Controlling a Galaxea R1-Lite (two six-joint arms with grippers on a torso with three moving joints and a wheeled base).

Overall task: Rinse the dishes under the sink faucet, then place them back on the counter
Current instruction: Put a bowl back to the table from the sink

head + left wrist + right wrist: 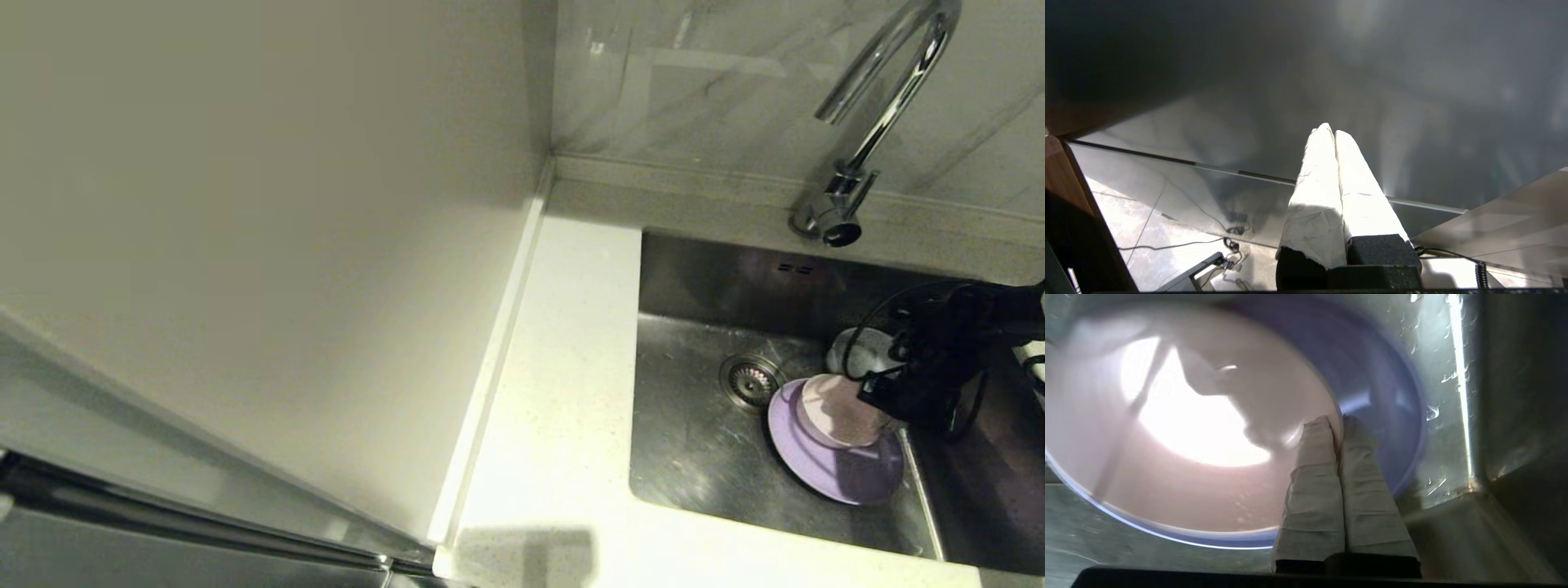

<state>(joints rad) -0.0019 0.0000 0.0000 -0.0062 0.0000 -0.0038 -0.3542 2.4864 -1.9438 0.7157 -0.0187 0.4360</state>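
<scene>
Atop flat plate (841,478), pink bowl (841,410) upright

head overhead, right wrist close in sink (702,441)

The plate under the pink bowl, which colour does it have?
Lavender; the plate shows best in the head view.

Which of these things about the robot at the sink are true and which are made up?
1. The small pink bowl sits on the flat round lavender plate. True.
2. The plate lies on the white speckled counter. False: it lies in the steel sink.
3. The right gripper is shut on the pink bowl's rim. True.
4. Water pours from the chrome gooseneck faucet. False: no water shows.
5. The left gripper holds the pale bowl. False: it is shut on nothing.
</scene>
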